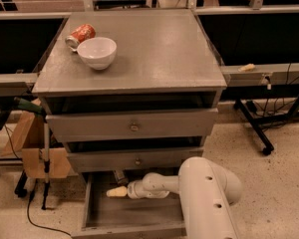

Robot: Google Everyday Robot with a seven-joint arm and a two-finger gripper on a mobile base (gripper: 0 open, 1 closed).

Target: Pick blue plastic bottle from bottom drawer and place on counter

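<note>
At the far left, on the floor beside the cabinet, stands a brown cardboard box [31,151]. On the grey worktop [159,49], in its back left corner, an orange-red soda can [80,35] lies on its side, just behind a white bowl [96,52] and close enough that they may touch. Below, the top drawer [132,126] and middle drawer [137,159] are each pulled out a little. The bottom drawer [134,214] is pulled out furthest. Inside it, left of centre, the cream-tipped end effector [117,192] points left, low over the drawer floor. Whether it is open or closed cannot be told, and no object shows in its hold. Just behind it the blue plastic bottle [120,177] sits at the back of the drawer, mostly hidden under the middle drawer's front. The white arm [204,198] reaches in from the right.
</note>
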